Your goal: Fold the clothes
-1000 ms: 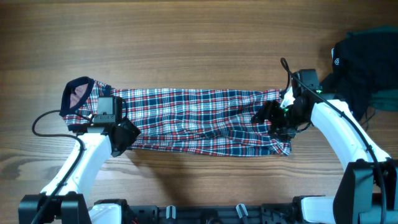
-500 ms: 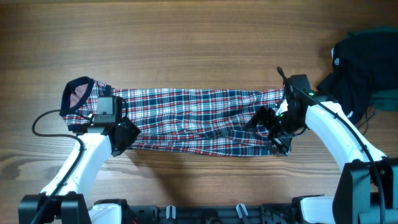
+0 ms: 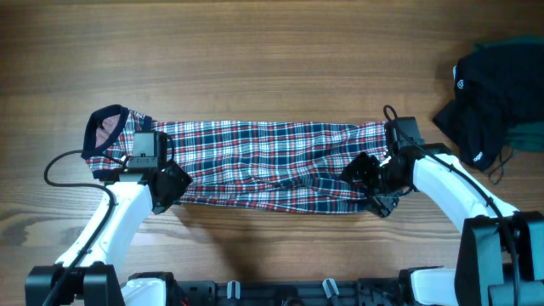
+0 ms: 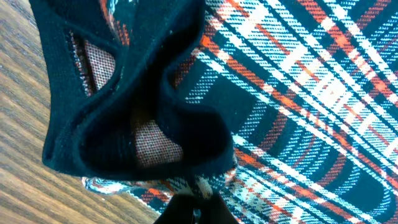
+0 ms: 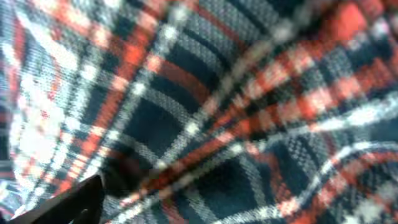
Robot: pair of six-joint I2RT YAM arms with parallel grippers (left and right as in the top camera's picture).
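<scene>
At the left end of the table [image 3: 255, 51], our left gripper [image 3: 166, 189] is clenched on the near edge of the plaid shirt [image 3: 272, 161], just beside its navy collar [image 3: 104, 127]. We judge it anchors that end so the cloth cannot slide. The shirt lies mid-table as one long narrow band running left to right, sides already folded in. Over its right end our right gripper [image 3: 371, 184] hangs released, jaws spread, cloth filling its wrist view, probably placed to take that end. Far right, well apart, the black garment [image 3: 489, 93] lies heaped and unfolded.
</scene>
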